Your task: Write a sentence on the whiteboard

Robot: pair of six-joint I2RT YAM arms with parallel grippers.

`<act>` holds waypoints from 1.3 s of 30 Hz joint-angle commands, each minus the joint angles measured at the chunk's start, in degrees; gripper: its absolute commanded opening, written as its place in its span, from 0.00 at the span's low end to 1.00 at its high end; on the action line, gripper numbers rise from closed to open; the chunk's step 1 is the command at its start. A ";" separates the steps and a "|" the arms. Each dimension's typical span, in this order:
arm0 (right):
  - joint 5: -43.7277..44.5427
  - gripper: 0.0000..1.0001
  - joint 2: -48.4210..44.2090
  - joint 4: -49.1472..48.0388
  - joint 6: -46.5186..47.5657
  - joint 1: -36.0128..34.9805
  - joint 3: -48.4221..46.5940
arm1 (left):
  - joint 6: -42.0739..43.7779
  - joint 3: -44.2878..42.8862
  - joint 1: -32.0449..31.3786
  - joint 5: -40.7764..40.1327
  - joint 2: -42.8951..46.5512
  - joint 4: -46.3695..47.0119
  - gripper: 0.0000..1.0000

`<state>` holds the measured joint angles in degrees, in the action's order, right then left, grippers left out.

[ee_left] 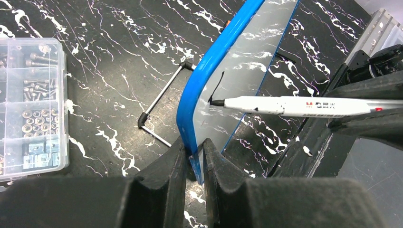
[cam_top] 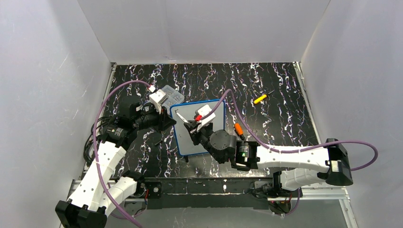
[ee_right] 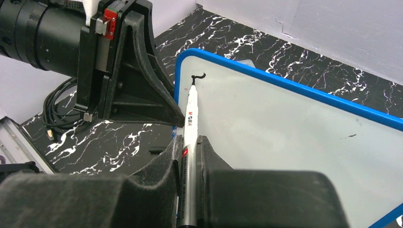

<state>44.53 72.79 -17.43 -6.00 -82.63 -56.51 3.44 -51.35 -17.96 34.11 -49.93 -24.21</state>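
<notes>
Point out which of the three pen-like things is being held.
The white marker, clamped in the right hand, tip on the whiteboard. The yellow one and the orange one lie loose on the table.

Right of the right jaws and their marker (ee_right: 191, 118), the whiteboard (ee_right: 294, 137) face lies open. Close on their left the left arm (ee_right: 119, 71) blocks passage. Left of the left jaws, clamped on the board's rim, a wire stand (ee_left: 159, 99) and compartment box (ee_left: 31, 104) crowd the tabletop (ee_left: 119, 47).

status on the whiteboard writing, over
Left claw shut on whiteboard frame. Right claw shut on marker, tip at first stroke. No obstruction seen.
</notes>
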 commanded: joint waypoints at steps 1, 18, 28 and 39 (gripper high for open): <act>4.29 0.01 0.83 1.67 -0.86 -0.16 -3.34 | 1.47 1.17 -0.54 -0.61 0.35 -2.43 0.00; -0.04 0.01 -1.32 7.13 -6.48 -0.16 -0.42 | 1.60 0.99 -0.74 -1.02 0.71 -2.64 0.00; -3.35 0.01 -6.14 -4.50 -1.68 -0.25 4.89 | 1.62 1.09 -0.75 -1.06 0.61 -2.69 0.00; -2.34 0.01 -3.02 -5.54 0.65 -0.25 2.92 | 1.72 1.07 -0.79 -0.72 0.27 -2.69 0.00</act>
<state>41.39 68.55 -19.44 -6.87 -82.89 -51.81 3.53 -51.35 -18.26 33.69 -49.65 -24.43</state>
